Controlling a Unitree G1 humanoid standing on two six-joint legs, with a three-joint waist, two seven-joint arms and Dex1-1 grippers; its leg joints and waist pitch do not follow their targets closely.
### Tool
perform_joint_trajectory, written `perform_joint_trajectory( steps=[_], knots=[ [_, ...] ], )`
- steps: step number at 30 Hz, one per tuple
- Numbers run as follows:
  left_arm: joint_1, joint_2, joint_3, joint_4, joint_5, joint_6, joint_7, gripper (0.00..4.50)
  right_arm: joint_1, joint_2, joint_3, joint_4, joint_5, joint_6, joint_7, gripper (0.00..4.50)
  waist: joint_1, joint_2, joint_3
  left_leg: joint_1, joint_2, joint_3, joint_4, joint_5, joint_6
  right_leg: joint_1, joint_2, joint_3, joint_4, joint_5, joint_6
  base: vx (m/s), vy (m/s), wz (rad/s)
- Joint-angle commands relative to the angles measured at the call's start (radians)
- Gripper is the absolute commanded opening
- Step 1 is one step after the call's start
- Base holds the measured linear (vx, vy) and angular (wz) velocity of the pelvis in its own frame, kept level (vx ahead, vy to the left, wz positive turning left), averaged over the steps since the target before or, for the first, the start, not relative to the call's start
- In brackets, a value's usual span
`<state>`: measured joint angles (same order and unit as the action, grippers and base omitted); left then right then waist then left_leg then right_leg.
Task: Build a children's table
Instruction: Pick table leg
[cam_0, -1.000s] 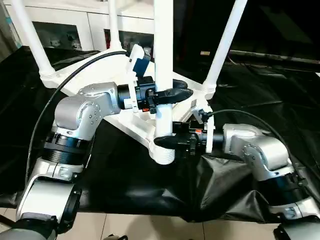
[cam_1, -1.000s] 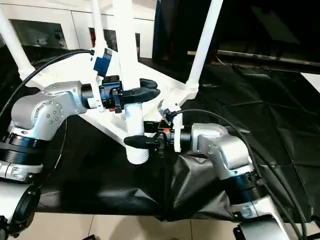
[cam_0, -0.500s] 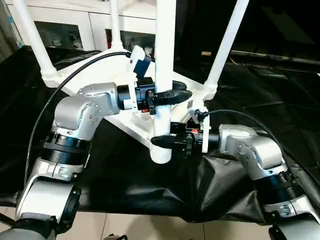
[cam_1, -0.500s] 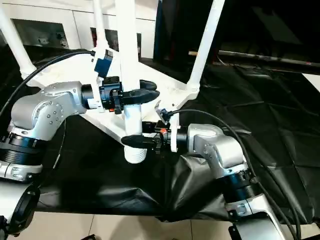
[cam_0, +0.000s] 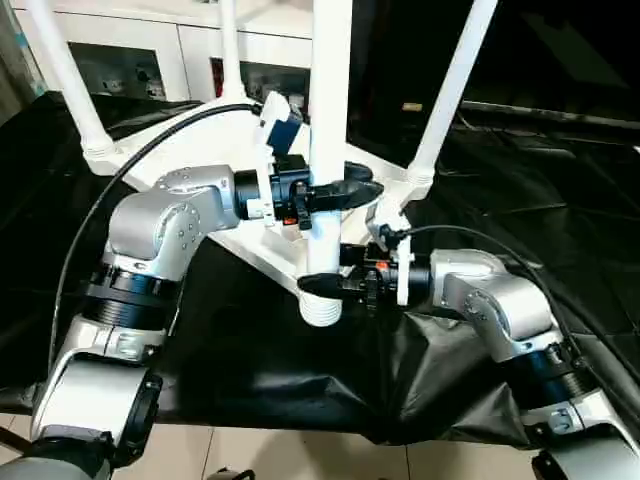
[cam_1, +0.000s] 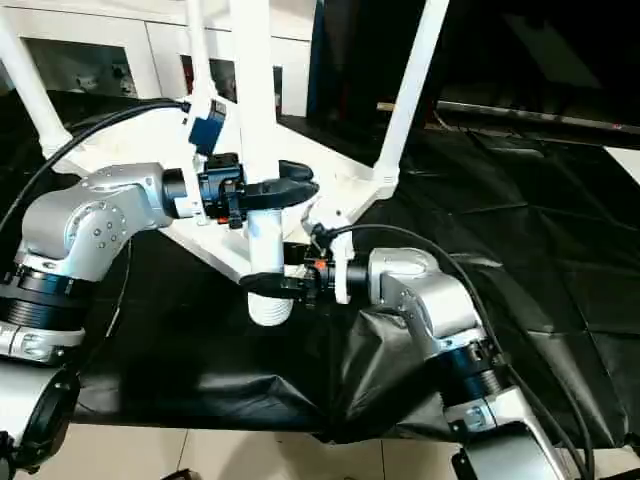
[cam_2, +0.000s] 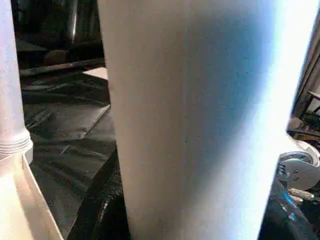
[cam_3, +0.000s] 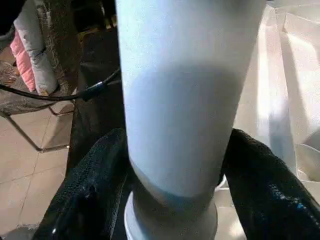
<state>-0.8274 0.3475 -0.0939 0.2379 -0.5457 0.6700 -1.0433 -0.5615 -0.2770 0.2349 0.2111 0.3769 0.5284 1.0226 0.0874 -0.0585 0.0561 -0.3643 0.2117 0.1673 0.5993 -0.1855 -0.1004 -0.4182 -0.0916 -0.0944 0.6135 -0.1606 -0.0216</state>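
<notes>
The white tabletop lies upside down on a black cloth. Three white legs stand upright in its far and side corners. A fourth leg is held upright over the near corner socket. My left gripper is shut on this leg about a hand's width above its lower end. My right gripper is shut on the same leg just above its lower end. In the right wrist view the leg sits between both black fingers. In the left wrist view the leg is seen close up.
A white glass-doored cabinet stands behind the work. The black cloth hangs over the front edge, with tiled floor below it. Black cables loop over both arms.
My right gripper and the leg's lower end have shifted slightly left, and my right forearm has swung in closer. The left arm has held still on the leg.
</notes>
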Motion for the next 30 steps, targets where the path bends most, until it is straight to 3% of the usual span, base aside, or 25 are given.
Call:
perform_joint_trajectory(
  steps=[1, 8, 9, 20, 30],
  knots=[
    [-0.016, 0.001, -0.003, -0.013, 0.007, -0.003, -0.01, 1.77, -0.022, -0.001, -0.001, 0.01, -0.012, -0.021, -0.001, 2.98, -0.001, 0.005, -0.076, 0.003, 0.011, 0.009, -0.063, -0.101, 0.003, 0.073, -0.044, 0.049, -0.056, -0.178, -0.172, 0.0, 0.0, 0.0],
    [-0.013, -0.003, -0.007, -0.015, 0.008, -0.001, -0.012, 1.77, -0.025, 0.01, -0.003, 0.01, -0.004, -0.017, 0.013, 2.98, -0.002, 0.005, -0.077, 0.004, 0.012, 0.008, -0.063, -0.104, 0.005, 0.073, -0.043, 0.049, -0.055, -0.173, -0.178, 0.0, 0.0, 0.0],
    [-0.013, -0.004, -0.007, -0.015, 0.008, -0.001, -0.012, 1.76, -0.025, 0.01, -0.002, 0.009, -0.002, -0.015, 0.016, 2.71, -0.002, 0.005, -0.076, 0.003, 0.012, 0.008, -0.063, -0.104, 0.005, 0.073, -0.043, 0.049, -0.055, -0.172, -0.178, 0.0, 0.0, 0.0],
    [-0.015, -0.007, -0.003, -0.015, 0.006, -0.001, -0.012, 1.75, -0.022, 0.012, 0.001, 0.017, -0.004, -0.015, 0.028, 1.97, -0.002, 0.006, -0.076, 0.003, 0.011, 0.008, -0.063, -0.106, 0.004, 0.073, -0.043, 0.049, -0.056, -0.18, -0.175, 0.0, 0.0, 0.0],
    [-0.017, -0.015, 0.011, -0.015, -0.003, 0.003, -0.008, 1.75, -0.016, 0.012, 0.009, 0.024, -0.014, -0.021, 0.026, 1.89, -0.003, 0.006, -0.077, 0.003, 0.011, 0.008, -0.063, -0.102, 0.004, 0.074, -0.043, 0.049, -0.054, -0.167, -0.18, 0.0, 0.0, 0.0]
  ],
)
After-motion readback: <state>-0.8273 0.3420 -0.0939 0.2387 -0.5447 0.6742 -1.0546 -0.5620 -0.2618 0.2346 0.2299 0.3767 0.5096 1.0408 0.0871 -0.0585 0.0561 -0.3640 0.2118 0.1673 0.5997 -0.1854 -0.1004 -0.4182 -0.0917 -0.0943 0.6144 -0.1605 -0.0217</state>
